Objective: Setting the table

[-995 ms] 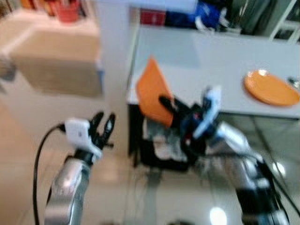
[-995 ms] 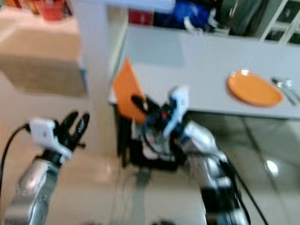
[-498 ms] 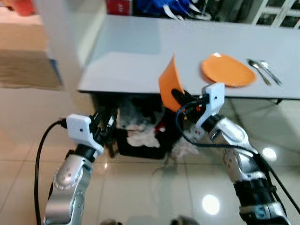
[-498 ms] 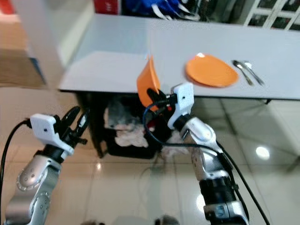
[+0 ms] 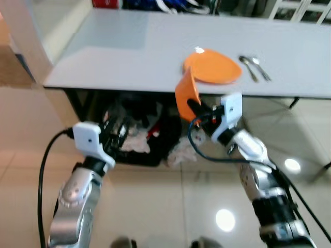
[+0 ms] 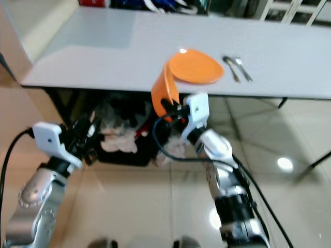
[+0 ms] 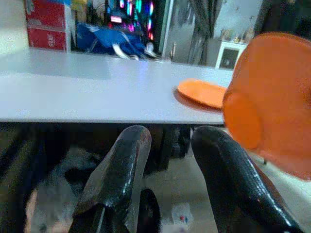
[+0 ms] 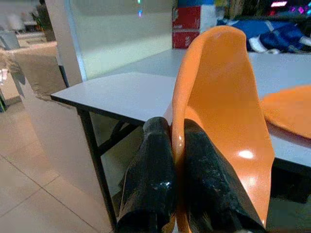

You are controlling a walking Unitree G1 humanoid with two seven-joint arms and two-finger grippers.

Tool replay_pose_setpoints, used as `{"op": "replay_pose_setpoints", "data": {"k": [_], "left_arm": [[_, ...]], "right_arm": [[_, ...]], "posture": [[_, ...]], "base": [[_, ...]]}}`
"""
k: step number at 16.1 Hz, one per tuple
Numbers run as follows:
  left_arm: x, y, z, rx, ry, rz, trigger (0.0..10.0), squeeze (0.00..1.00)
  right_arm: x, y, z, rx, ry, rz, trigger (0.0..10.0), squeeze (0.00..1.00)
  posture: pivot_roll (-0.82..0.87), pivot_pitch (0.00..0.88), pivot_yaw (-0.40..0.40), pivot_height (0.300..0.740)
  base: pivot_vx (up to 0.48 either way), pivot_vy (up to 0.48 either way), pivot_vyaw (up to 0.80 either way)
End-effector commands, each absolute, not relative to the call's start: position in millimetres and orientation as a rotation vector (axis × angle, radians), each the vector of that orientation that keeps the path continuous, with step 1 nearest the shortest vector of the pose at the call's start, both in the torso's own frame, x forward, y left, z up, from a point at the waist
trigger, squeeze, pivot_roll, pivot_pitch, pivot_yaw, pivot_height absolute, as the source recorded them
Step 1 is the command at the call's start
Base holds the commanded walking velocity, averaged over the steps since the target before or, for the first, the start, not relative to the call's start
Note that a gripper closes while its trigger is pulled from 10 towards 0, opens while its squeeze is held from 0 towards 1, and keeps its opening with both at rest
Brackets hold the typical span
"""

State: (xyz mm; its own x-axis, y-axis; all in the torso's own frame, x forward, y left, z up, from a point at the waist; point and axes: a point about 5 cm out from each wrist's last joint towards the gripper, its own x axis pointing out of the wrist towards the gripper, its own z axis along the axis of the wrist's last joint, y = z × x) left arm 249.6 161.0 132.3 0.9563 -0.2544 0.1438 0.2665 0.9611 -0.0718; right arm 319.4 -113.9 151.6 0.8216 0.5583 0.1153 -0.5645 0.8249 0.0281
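My right gripper (image 5: 194, 107) is shut on the rim of an orange bowl (image 5: 185, 95), held tilted on edge just before the grey table's (image 5: 119, 57) front edge. In the right wrist view both black fingers (image 8: 150, 165) pinch the orange bowl (image 8: 218, 87). An orange plate (image 5: 214, 66) lies flat on the table right behind the bowl, with two spoons (image 5: 253, 67) to its right. My left gripper (image 7: 167, 136) hangs low on the left, open and holding nothing, pointing under the table.
Under the table stands a dark bin (image 5: 134, 139) stuffed with crumpled white and red things. A red box (image 7: 46, 26) and a blue bag (image 7: 107, 41) sit at the table's far side. Glossy tiled floor (image 5: 170, 206) lies below my arms.
The whole view has shifted as I walk: the table and the orange plate have slid left and farther away. The held bowl now sits right before the plate. Both grippers keep their states.
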Motion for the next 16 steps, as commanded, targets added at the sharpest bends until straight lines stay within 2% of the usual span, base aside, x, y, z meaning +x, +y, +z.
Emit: {"op": "replay_pose_setpoints", "data": {"k": [1,10,13,16], "left_arm": [[252.0,154.8,134.8,-0.086,-0.138,-0.272,10.0,0.00],[259.7,157.7,135.8,-0.061,-0.127,-0.235,10.0,0.00],[256.7,153.2,139.8,-0.070,-0.150,-0.268,10.0,0.00],[257.2,151.6,144.6,-0.069,-0.166,-0.276,10.0,0.00]], "right_arm": [[322.0,-124.3,158.7,0.038,-0.147,0.557,10.0,0.00],[327.4,-139.2,151.2,-0.041,-0.135,0.462,10.0,0.00],[326.8,-133.7,153.6,-0.057,-0.142,0.478,10.0,0.00],[328.2,-131.1,160.9,-0.061,-0.165,0.490,10.0,0.00]], "posture": [[-0.08,0.090,-0.024,0.740],[-0.10,0.086,-0.024,0.740],[-0.10,0.088,-0.025,0.740],[-0.10,0.089,-0.028,0.740]], "base": [[0.000,0.000,0.00],[0.000,0.000,0.00],[0.412,0.000,-0.80],[0.480,0.000,0.00]]}}
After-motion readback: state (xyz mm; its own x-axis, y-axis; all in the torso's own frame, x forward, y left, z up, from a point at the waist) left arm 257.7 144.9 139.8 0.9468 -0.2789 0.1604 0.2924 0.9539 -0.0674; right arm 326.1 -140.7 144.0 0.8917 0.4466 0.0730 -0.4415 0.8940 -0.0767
